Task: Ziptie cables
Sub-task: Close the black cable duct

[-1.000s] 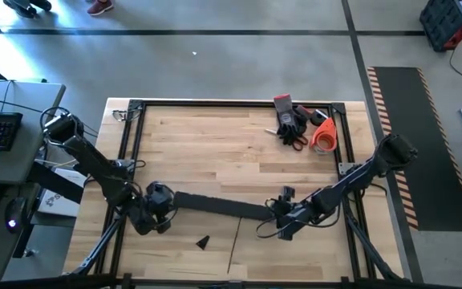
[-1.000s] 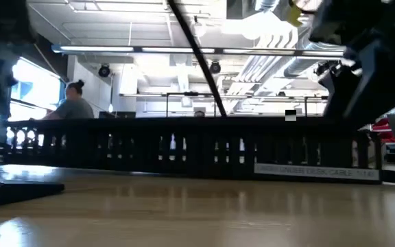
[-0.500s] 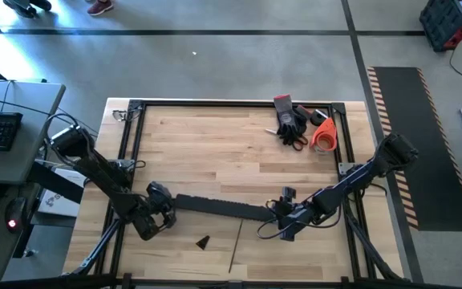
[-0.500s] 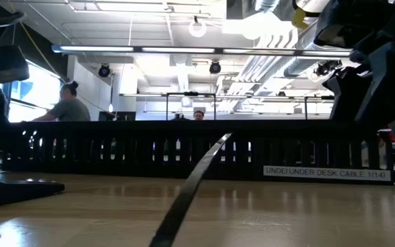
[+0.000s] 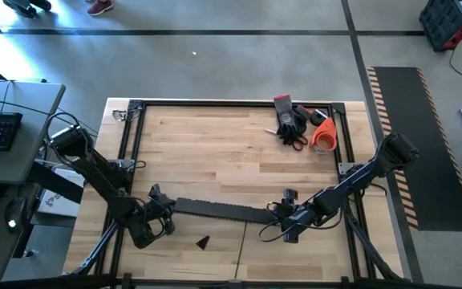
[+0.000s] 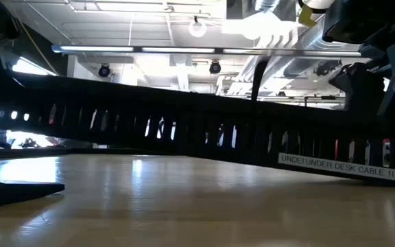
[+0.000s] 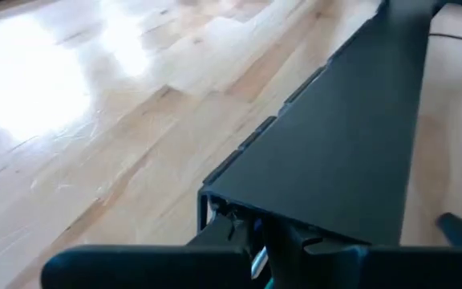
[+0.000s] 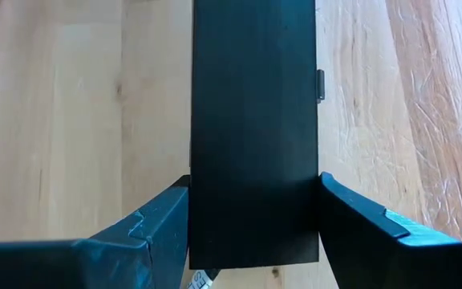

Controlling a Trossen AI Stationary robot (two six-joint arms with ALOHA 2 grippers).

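A long black slotted rail (image 5: 223, 209) spans the near middle of the table between my two grippers. In the low view the rail (image 6: 184, 123) slants: its left end is up in the air and its labelled right end is low. My left gripper (image 5: 160, 217) is shut at the rail's left end, and my right gripper (image 5: 285, 218) is part open around its right end. A dark tangled bunch with red parts (image 5: 292, 124) lies by the far right corner; I cannot tell whether it is the cables. My left gripper (image 7: 263, 257) has the rail's open left end (image 7: 239, 205). It comes level from the table's left, along the rail. Its own finger (image 7: 151, 265) hides the contact. That end is lifted clear of the table. My right gripper (image 8: 255, 241) has the rail's right end (image 8: 251, 233) between its two fingers. One finger (image 8: 163, 221) is on each long side wall. The fingers come along the rail from the table's right. This end stays low, near the table.
An orange tape roll (image 5: 324, 135) sits beside the dark bunch at the far right. A small black piece (image 5: 203, 241) and a thin black strip (image 5: 242, 250) lie near the near edge. A black frame (image 5: 135, 108) borders the table. The far left of the wooden top is bare.
The rail's left end has risen off the table while its right end stayed low, so the rail now slants in the low view. My left gripper has moved slightly toward the near edge. The thin strip that slanted across the low view now shows shorter and more upright there, above the rail.
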